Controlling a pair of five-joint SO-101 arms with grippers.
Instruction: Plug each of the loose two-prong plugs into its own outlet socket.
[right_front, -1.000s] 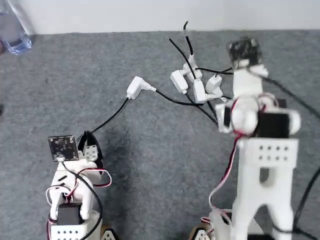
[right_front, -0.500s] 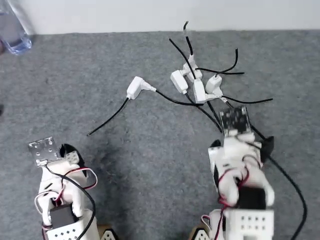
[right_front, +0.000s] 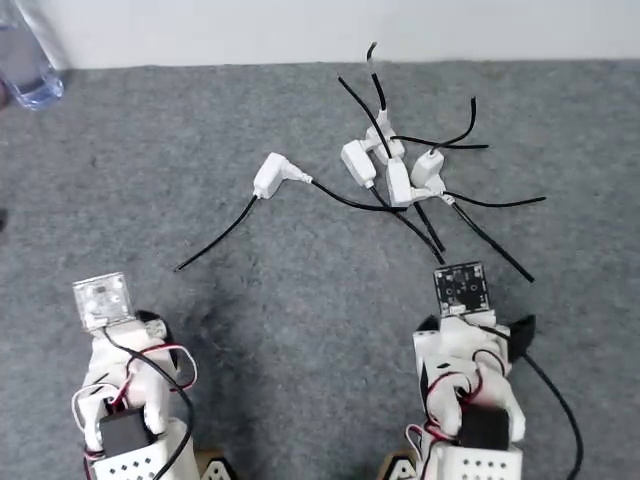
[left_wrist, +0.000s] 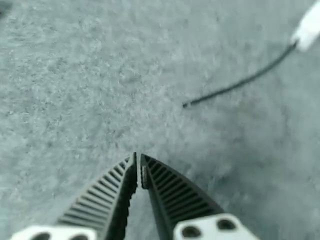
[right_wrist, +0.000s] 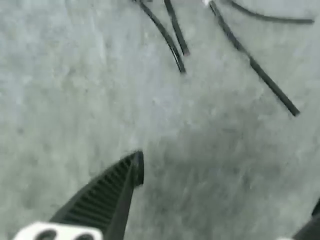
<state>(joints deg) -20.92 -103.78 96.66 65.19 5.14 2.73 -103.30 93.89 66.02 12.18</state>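
Note:
One white two-prong plug (right_front: 270, 175) lies alone on the grey carpet, its black cord (right_front: 215, 238) trailing toward the left arm. Farther right, several white plugs and socket pieces (right_front: 392, 165) lie bunched together, black cords fanning out from them. My left gripper (left_wrist: 138, 162) is shut on nothing at the near left, with that cord's loose end (left_wrist: 186, 105) ahead of it and the lone plug (left_wrist: 307, 30) beyond. At the near right my right gripper (right_wrist: 227, 185) stands open and empty above bare carpet, short of the cord ends (right_wrist: 175, 55).
A clear plastic bottle (right_front: 25, 60) stands at the far left corner. A white wall (right_front: 320, 30) borders the carpet's far edge. Open carpet (right_front: 310, 330) lies between the two arms and in front of the plugs.
The right arm has pulled back from over the plug cluster to the near edge, uncovering the cords. The left arm has also drawn back a little and shifted sideways.

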